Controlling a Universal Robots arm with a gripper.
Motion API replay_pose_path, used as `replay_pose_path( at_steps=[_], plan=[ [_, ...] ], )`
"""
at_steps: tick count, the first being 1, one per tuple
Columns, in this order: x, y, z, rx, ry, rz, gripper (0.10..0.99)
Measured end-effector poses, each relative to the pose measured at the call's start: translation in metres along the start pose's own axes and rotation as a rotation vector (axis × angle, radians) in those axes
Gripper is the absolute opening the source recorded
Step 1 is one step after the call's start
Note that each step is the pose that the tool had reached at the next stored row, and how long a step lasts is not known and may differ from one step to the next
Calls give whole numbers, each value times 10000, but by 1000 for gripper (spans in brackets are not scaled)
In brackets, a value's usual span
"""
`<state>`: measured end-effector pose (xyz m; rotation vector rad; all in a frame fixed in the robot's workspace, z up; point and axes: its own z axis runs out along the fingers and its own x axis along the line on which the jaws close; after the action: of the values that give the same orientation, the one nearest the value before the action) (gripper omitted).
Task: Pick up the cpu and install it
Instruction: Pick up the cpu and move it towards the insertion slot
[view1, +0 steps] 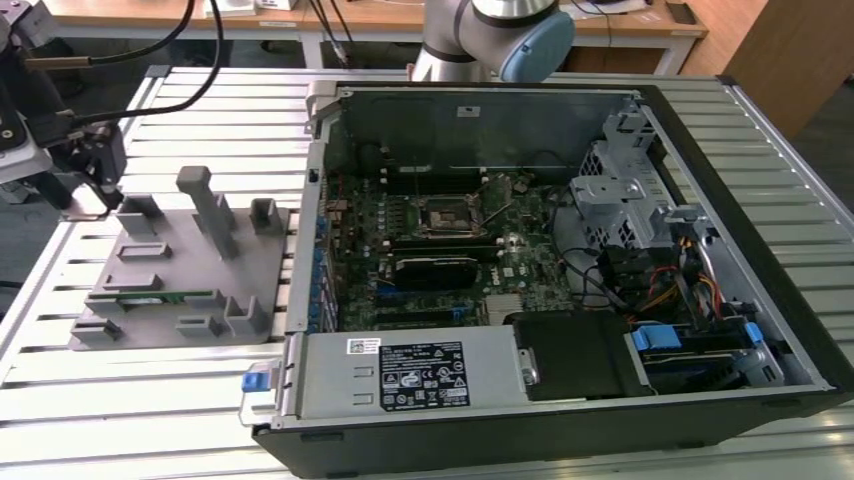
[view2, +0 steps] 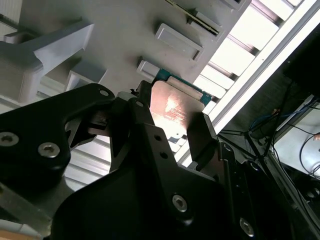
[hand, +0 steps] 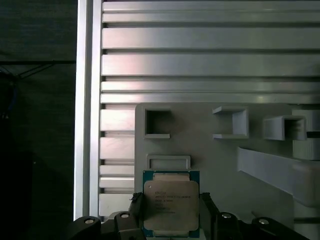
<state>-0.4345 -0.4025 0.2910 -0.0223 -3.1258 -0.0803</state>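
The cpu (hand: 171, 202) is a small square chip with a silvery top and a thin green rim. It sits between the two black fingers of my gripper (hand: 170, 212), which press against its opposite edges. In the second wrist view the cpu (view2: 176, 107) shows the same way inside the gripper (view2: 172, 120). In the exterior view my gripper (view1: 91, 208) hangs at the far left, over the back left corner of the grey fixture (view1: 174, 270). The black square socket (view1: 445, 215) lies on the motherboard inside the open computer case (view1: 801, 330), well to the right.
The grey fixture carries upright posts (view1: 211, 205) and a green memory stick (view1: 154, 297). Cables (view1: 147, 55) run from the gripper across the slatted metal table (view1: 160, 400). The arm's base (view1: 494, 35) stands behind the case. A drive cage (view1: 621, 185) and power supply (view1: 400, 375) crowd the case.
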Motion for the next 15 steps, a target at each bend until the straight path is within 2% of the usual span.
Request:
replay_pose_path(
  at_steps=[15],
  plan=[
    [3, 14, -158, 0, 0, 1, 533]
  ],
)
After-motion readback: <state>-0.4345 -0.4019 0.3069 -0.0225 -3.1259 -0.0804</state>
